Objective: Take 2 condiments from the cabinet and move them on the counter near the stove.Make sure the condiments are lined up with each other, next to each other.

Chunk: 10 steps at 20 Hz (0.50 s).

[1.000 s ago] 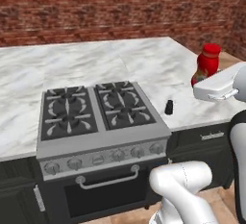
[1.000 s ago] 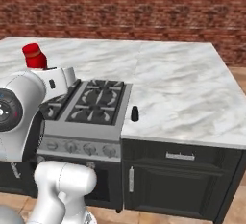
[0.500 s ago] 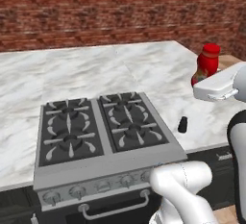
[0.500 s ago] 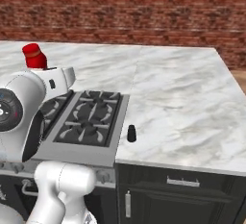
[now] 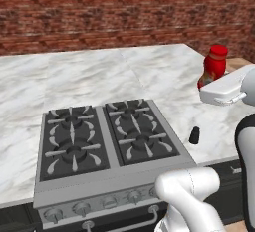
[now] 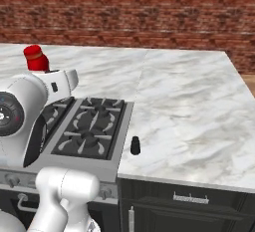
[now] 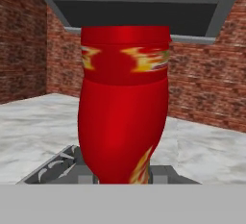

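My gripper (image 5: 208, 83) is shut on the red bottle (image 5: 214, 65), holding it upright in the air above the right part of the counter (image 5: 94, 74). In the hand view the red bottle (image 7: 124, 112) stands right in front of the camera and the fingertips show on both sides of its lower end. In the right base view its red cap (image 6: 35, 57) rises above the white hand (image 6: 59, 81). The tiny black bottle (image 5: 194, 135) stands upright on the marble just right of the stove (image 5: 102, 141); the right base view has that black bottle (image 6: 135, 146) beside the stove (image 6: 92, 129). The cabinet is out of view.
A brick wall (image 5: 124, 17) runs behind the counter (image 6: 194, 101). A dark grey overhead unit (image 7: 139, 6) hangs above in the hand view. Dark drawer fronts with a metal handle (image 6: 191, 198) sit below the marble. The counter ends at the right (image 6: 246, 96).
Both base views have shifted, so the base has driven and the stove and black bottle sit nearer and lower in the picture. The arm still holds the red bottle in the same pose.
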Tool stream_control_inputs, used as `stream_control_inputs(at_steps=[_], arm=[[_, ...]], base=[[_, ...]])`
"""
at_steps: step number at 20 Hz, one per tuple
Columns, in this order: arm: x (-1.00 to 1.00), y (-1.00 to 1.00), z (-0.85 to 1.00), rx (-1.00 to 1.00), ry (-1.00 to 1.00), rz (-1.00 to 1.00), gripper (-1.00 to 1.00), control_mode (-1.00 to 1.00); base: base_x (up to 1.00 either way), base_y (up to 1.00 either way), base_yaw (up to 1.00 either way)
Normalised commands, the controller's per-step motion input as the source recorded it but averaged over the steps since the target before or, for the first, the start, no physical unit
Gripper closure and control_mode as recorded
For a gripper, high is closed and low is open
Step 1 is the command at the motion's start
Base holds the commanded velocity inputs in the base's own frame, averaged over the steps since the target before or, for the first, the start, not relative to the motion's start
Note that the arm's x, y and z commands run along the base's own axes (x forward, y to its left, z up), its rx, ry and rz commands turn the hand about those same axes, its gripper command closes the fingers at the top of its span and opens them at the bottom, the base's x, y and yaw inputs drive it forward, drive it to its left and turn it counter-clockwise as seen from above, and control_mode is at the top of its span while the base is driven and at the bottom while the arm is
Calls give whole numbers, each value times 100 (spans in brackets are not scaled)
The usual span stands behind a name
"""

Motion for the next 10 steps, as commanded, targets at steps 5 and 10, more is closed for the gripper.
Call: stream_control_inputs(at_steps=[5, 10], arm=[[0, 0, 0, 0, 0, 0, 100, 100], [0, 0, 0, 0, 0, 0, 100, 100]], base=[[22, 2, 0], [0, 0, 0]])
